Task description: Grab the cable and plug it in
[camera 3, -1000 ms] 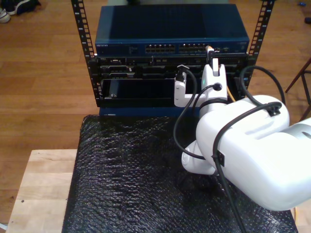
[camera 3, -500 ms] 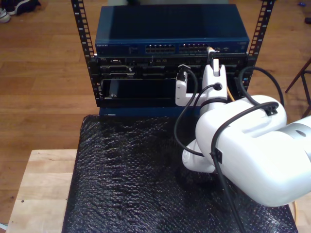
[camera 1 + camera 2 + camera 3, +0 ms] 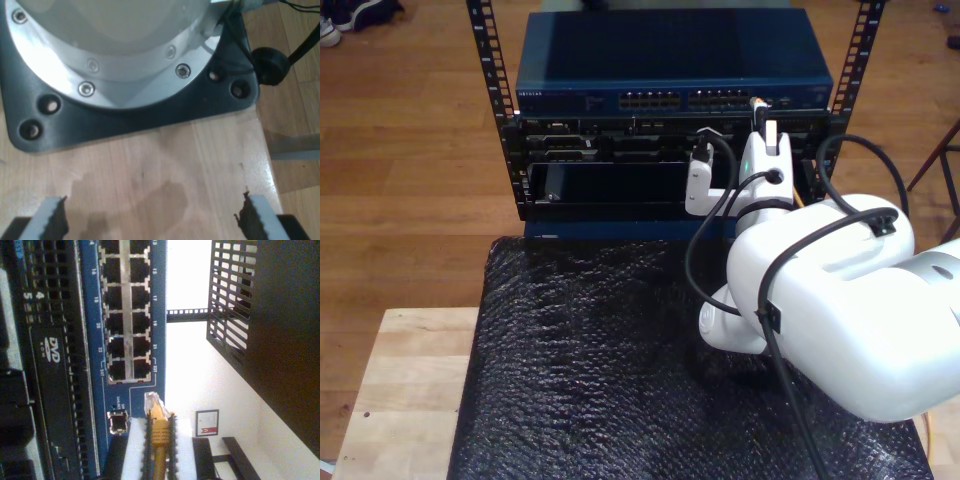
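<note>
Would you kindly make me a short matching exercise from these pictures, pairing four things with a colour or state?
Things:
1. cable
2. network switch
3. my first tool
4. bubble wrap mat

Descriptions:
A. open above bare wood
B. black, spread over the wooden table
C. yellow-orange, held in my second tool, clear plug just short of the ports
D. blue, top of the rack

Pairs: 1-C, 2-D, 3-A, 4-B

Switch [image 3: 670, 70] atop the rack [image 3: 670, 150], behind the mat [image 3: 620, 360] on the table [image 3: 400, 390], my second gripper [image 3: 760, 125] before the switch's ports [image 3: 125, 310] toward the exterior view's right, cable [image 3: 159, 432] between its jaws, plug just short of the ports, my first gripper [image 3: 152, 220] over bare tabletop beside an arm base [image 3: 125, 65]
</note>
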